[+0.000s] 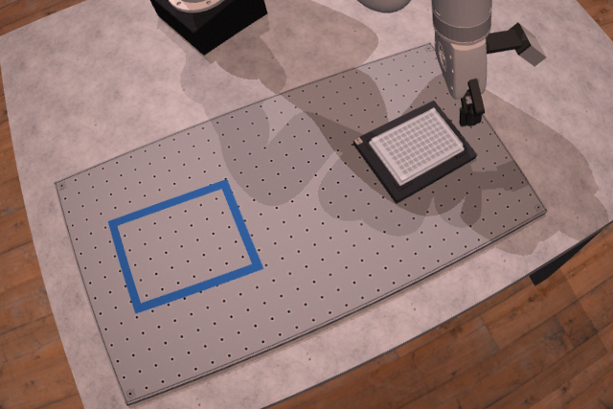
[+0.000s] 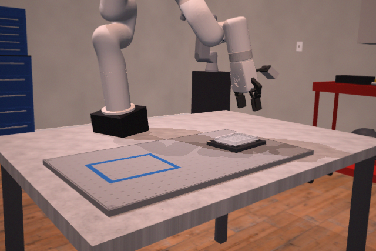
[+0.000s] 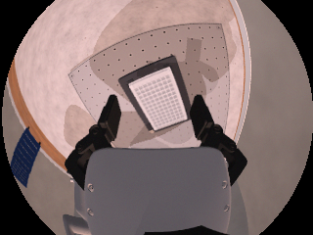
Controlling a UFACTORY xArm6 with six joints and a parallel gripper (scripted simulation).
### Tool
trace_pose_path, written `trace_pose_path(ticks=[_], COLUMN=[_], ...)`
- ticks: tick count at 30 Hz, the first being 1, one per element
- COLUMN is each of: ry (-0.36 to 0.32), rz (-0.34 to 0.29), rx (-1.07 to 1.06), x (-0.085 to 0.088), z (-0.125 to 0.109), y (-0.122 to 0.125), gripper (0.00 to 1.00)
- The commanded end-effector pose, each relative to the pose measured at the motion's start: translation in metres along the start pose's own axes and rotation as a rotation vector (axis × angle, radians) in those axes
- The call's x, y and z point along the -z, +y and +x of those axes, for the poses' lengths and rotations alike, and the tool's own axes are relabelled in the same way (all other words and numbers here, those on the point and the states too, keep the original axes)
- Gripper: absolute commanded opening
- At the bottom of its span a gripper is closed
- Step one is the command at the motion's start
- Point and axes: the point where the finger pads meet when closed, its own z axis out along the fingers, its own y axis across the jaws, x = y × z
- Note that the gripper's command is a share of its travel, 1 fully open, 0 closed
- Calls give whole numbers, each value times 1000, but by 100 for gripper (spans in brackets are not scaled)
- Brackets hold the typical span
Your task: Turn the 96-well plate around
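The white 96-well plate point(image 1: 417, 146) sits flat in the black plate nest N1 point(image 1: 415, 150) on the right part of the deck. It also shows in the side view point(image 2: 236, 139) and in the wrist view point(image 3: 156, 96). A small light marker point(image 1: 356, 140) sits at the nest's left corner. My gripper point(image 1: 470, 109) point(image 2: 248, 101) is open and empty. It hangs well above the deck, pointing down, over the far right side of the nest. In the wrist view the plate lies between and beyond the two spread fingers.
The blue taped outline B1 point(image 1: 184, 244) lies on the left part of the perforated deck point(image 1: 297, 226). The arm's black base point(image 1: 207, 1) stands at the back of the table. A red cart point(image 2: 346, 96) stands off the table to the right.
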Motion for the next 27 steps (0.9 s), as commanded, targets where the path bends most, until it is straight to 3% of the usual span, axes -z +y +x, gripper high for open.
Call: trace_pose_path(ticks=[1, 5, 13, 27], ry=[-60, -91, -213, -213], rz=[27, 36, 84, 84], rx=[125, 183, 400, 400], x=[0, -1, 0, -2], z=[-13, -18, -51, -51], y=[5, 7, 18, 18], gripper=[100, 100, 100, 100])
